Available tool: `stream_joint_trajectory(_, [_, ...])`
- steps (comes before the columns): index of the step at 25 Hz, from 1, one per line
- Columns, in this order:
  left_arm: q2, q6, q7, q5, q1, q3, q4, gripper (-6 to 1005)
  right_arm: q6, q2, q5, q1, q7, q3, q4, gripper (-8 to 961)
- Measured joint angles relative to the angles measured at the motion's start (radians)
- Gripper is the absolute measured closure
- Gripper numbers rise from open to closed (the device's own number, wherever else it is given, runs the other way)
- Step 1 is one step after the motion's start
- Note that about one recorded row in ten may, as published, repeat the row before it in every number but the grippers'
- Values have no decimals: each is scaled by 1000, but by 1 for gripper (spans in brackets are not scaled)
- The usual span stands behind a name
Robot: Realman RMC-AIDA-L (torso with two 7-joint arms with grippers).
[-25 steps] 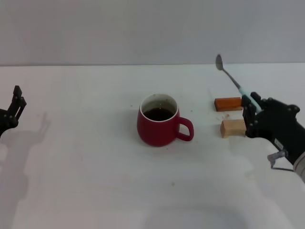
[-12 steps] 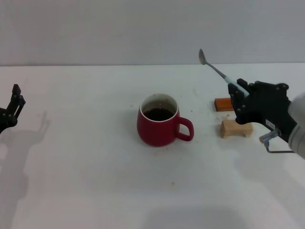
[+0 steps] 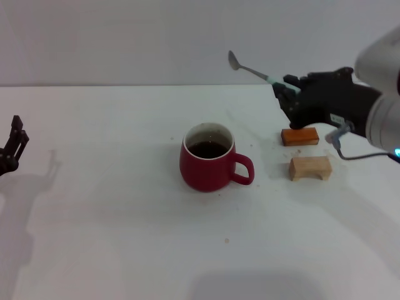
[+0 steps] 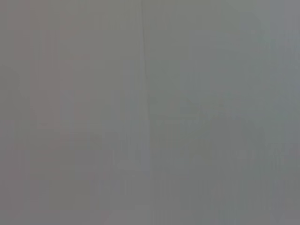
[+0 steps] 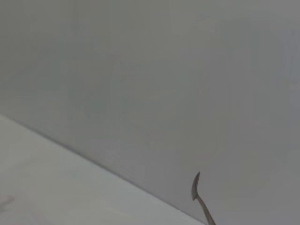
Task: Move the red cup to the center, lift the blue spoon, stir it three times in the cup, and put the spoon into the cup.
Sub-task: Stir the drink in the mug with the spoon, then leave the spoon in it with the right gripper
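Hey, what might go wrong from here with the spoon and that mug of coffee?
The right claw holds the blue spoon only by its handle end, bowl pointing up and away, so it might slip or pivot while being turned downward. The red cup holds dark liquid, so a fast entry may splash it. An off-center descent might knock the rim. The left claw sits idle at the table's edge.

a bare lab-style test bench: plain white table against a blank grey wall (nothing homely).

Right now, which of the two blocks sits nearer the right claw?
The orange-brown block, directly under the right claw; the pale wooden block lies closer to the robot.
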Motion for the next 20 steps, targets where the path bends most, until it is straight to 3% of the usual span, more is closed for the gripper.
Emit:
stream_joint_trajectory(2, [0,7,0,1,6,0,0,143,109,0,0,65,23,38,22,821])
stream_joint_trajectory(9, [0,9,0,-1,10,-1,0,143,346,1,0,167,47,125,97,821])
stream_joint_trajectory(20, [-1,4,-1,-3,5,-6,5,143,608,1,-2,317,60,177,103,821])
